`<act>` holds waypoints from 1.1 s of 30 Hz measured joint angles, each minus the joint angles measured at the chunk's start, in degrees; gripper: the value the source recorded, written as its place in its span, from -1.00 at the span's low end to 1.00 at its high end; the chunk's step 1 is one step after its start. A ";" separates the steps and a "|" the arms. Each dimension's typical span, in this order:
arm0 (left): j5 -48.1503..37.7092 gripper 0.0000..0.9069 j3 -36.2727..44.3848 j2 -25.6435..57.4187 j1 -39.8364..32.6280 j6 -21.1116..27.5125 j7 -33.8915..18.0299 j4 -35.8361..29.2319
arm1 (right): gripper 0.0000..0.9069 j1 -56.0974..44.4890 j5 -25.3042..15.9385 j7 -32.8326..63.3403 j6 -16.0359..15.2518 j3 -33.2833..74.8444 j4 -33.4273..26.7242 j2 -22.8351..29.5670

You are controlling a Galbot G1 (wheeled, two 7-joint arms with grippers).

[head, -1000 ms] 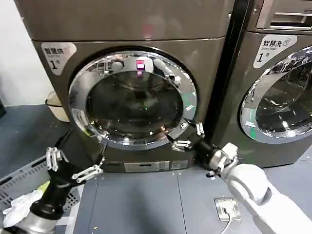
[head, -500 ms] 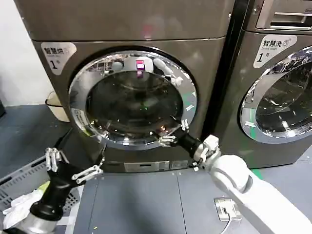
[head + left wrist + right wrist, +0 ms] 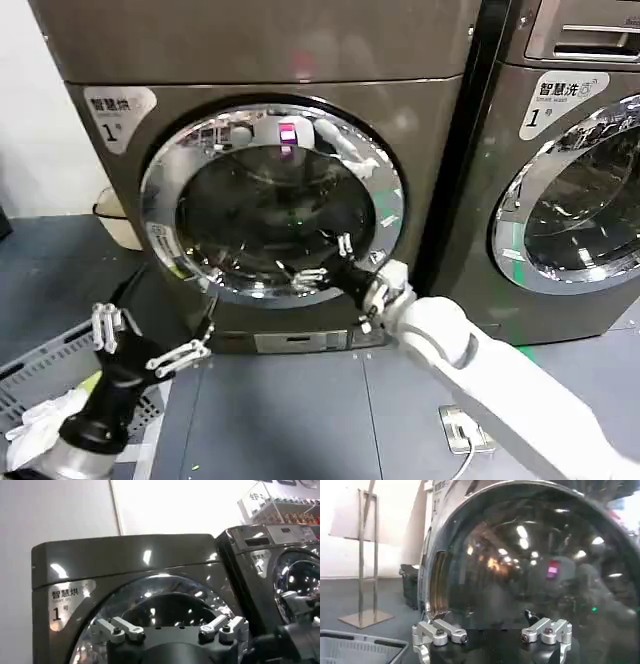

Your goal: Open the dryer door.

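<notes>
The right tool point(image 3: 318, 262) is spread apart, holding nothing, and sits against the lower part of the dryer door point(image 3: 272, 205), just inside the chrome ring. In the right wrist view its fingers point(image 3: 437, 632) stand wide, with the dark glass immediately ahead of them.

Procedure for the step in hand:

1. Judge the step as finding a purchase on the door; the door appears shut and flush with the cabinet.
2. Locate the opening edge. A bright gap point(image 3: 438, 587) shows at the rim on one side of the tool in the right wrist view; this is probably the handle recess, though you cannot confirm it.
3. Bring one finger behind that edge, not onto the glass. The glass is smooth and domed, so a pinch there will likely slip.
4. Pull outward along the arc of the hinge, not straight back; a straight pull would load the latch.
5. Keep the right forearm low so that the swinging door clears it.

Beyond the tool, the door is a large round porthole: a broad polished chrome ring around smoked glass, set in a grey-brown metallic front panel point(image 3: 420, 120).

The left tool point(image 3: 150, 343) waits spread apart, low and well to the left of the right tool, above a grey basket point(image 3: 30, 370) on the floor.
</notes>
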 joint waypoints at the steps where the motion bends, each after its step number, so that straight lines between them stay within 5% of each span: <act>1: 0.01 1.00 -0.04 -0.10 0.15 -0.06 0.00 -0.08 | 1.00 0.30 0.00 0.00 0.00 -0.36 -0.32 0.31; 33: 0.10 1.00 -1.46 -0.73 2.02 -0.95 0.20 -1.17 | 1.00 9.94 2.05 0.81 -1.15 -8.79 -10.43 11.12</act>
